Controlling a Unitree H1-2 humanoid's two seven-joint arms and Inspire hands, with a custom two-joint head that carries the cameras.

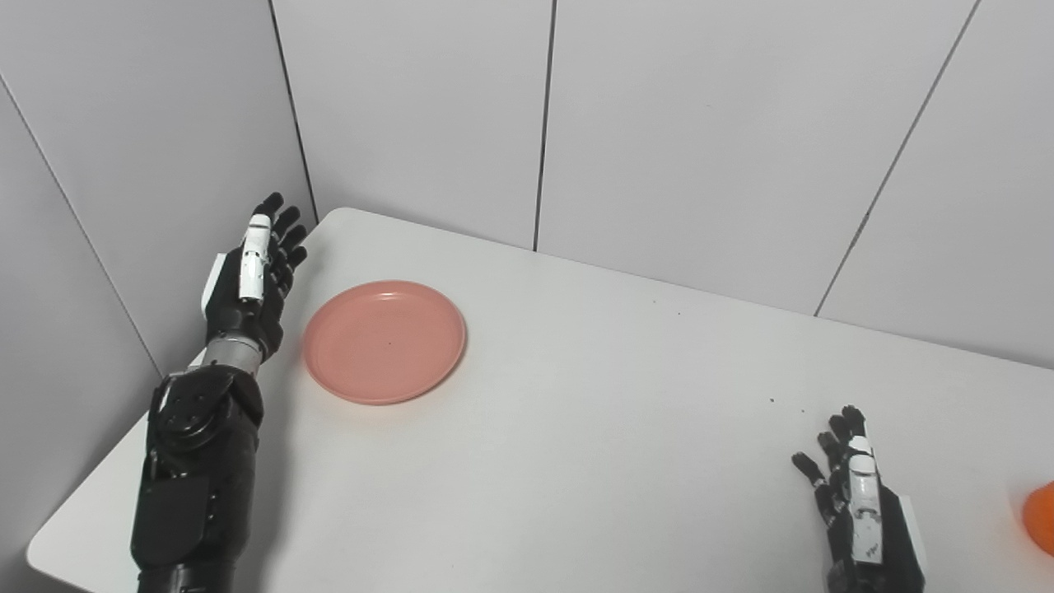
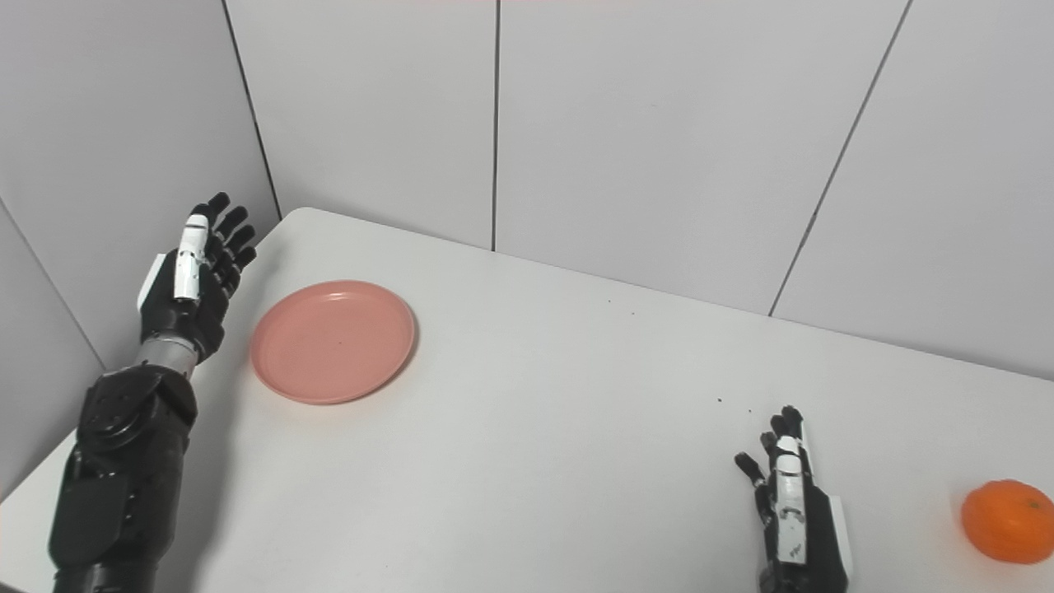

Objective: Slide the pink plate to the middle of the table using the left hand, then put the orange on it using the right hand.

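Note:
The pink plate [image 1: 384,341] lies flat on the white table [image 1: 576,428] near its far left corner. My left hand [image 1: 251,276] is open, fingers straight, held on edge just left of the plate with a small gap to its rim. The orange [image 2: 1008,521] sits at the table's right side near the front; in the left eye view only its edge [image 1: 1042,517] shows. My right hand [image 2: 790,502] is open and empty near the front edge, left of the orange and apart from it.
Grey wall panels [image 1: 659,123] close in the table at the back and on the left. The table's rounded far corner [image 1: 342,216] is right behind my left hand. A few small dark specks [image 1: 772,401] lie on the table.

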